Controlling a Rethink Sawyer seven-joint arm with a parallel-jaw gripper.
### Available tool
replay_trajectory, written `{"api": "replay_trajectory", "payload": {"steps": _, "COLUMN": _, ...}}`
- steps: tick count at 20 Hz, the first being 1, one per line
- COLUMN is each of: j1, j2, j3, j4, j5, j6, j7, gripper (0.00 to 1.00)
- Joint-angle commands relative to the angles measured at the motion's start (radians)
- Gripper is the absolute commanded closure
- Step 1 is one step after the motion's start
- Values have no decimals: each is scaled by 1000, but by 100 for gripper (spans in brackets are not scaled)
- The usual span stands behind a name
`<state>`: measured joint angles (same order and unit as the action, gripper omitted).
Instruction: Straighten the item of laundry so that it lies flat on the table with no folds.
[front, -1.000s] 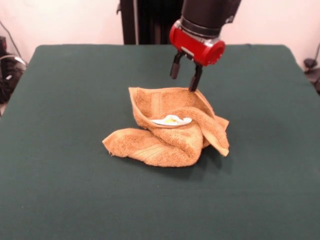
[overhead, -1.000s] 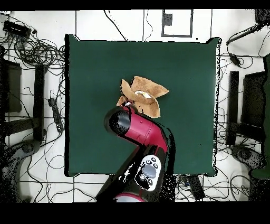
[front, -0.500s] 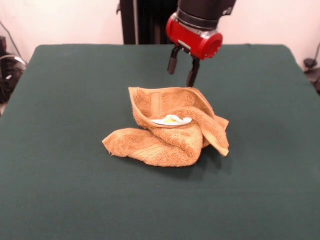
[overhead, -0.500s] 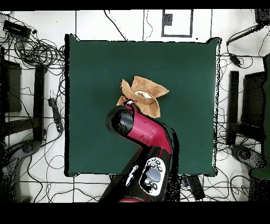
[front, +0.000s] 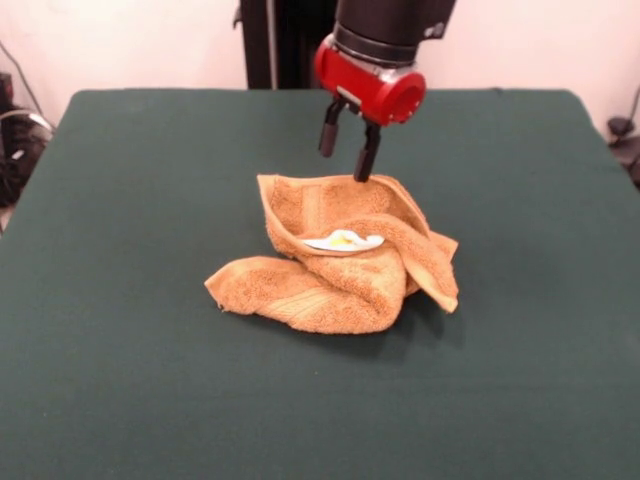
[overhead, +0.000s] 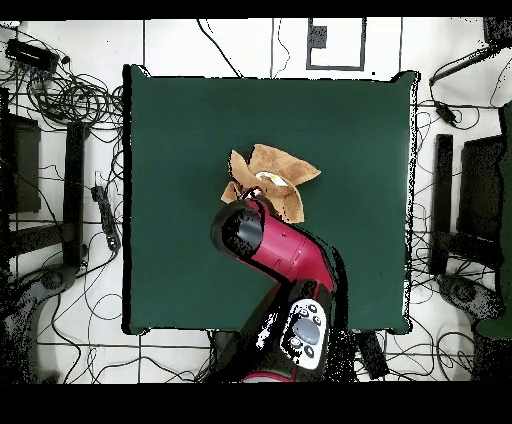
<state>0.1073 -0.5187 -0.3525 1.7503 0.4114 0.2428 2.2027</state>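
My gripper (front: 346, 152) hangs just above the far edge of the towel (front: 340, 255), its two dark fingers (front: 367, 160) pointing down and spread apart with clear space between them, pinching nothing. From the front view the tip of one finger sits right at the towel's upper rim, and I cannot tell whether it brushes the cloth or floats just over it; the other finger is plainly clear of the fabric, with green tabletop (front: 120, 200) showing behind it. The towel lies near the middle of the tabletop, crumpled into a loose heap rather than spread out. Its far portion curls up into a shallow bowl shape, and a woven band stripe runs across that raised part. A thick fold drapes down over the front toward one side, ending in a corner that hangs just off the heap, and another rolled lobe stretches out low toward the other side. A small white label (front: 343, 241) with a touch of yellow on it lies in the hollow on top of the heap. In the overhead view my red and black arm (overhead: 285, 260) reaches in from the table's bottom edge and covers the near part of the towel (overhead: 280, 170), whose remaining folds fan out beyond my wrist, well away from every edge of the tabletop (overhead: 180, 130).
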Motion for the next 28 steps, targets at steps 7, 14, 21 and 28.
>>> {"api": "replay_trajectory", "payload": {"steps": 7, "j1": 16, "j2": 90, "j3": 149, "j4": 85, "j5": 67, "j6": -86, "j7": 250, "gripper": 0}}
{"api": "replay_trajectory", "payload": {"steps": 14, "j1": -36, "j2": 112, "j3": 227, "j4": 105, "j5": 46, "j6": -182, "j7": 240, "gripper": 0}}
{"api": "replay_trajectory", "payload": {"steps": 21, "j1": -46, "j2": 147, "j3": 243, "j4": 91, "j5": 43, "j6": -215, "j7": 233, "gripper": 0}}
{"api": "replay_trajectory", "payload": {"steps": 28, "j1": -41, "j2": 157, "j3": 232, "j4": 93, "j5": 54, "j6": -198, "j7": 232, "gripper": 0}}
